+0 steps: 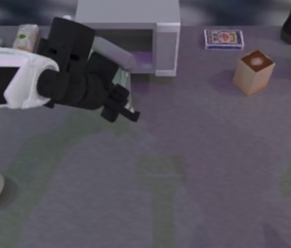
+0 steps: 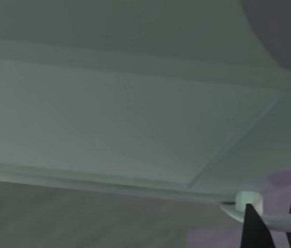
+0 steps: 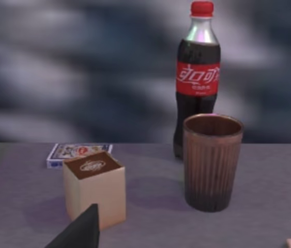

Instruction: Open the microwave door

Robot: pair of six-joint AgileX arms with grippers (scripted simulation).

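The microwave door (image 1: 115,56) stands partly swung out from the microwave (image 1: 135,31) at the upper centre of the top view, its free edge angled toward the lower right and the purple cavity exposed. In the left wrist view the door panel (image 2: 124,124) fills most of the frame, with its handle (image 2: 248,204) at the lower right. Our left gripper (image 1: 127,111) sits just below the door's free edge, so the door lies up-frame of it. Two dark fingertips (image 2: 253,230) straddle the handle; we judge them closed on it. We judge the swing partway done. Our right gripper (image 3: 80,230) is parked near the tan box (image 3: 94,188); its opening cannot be told.
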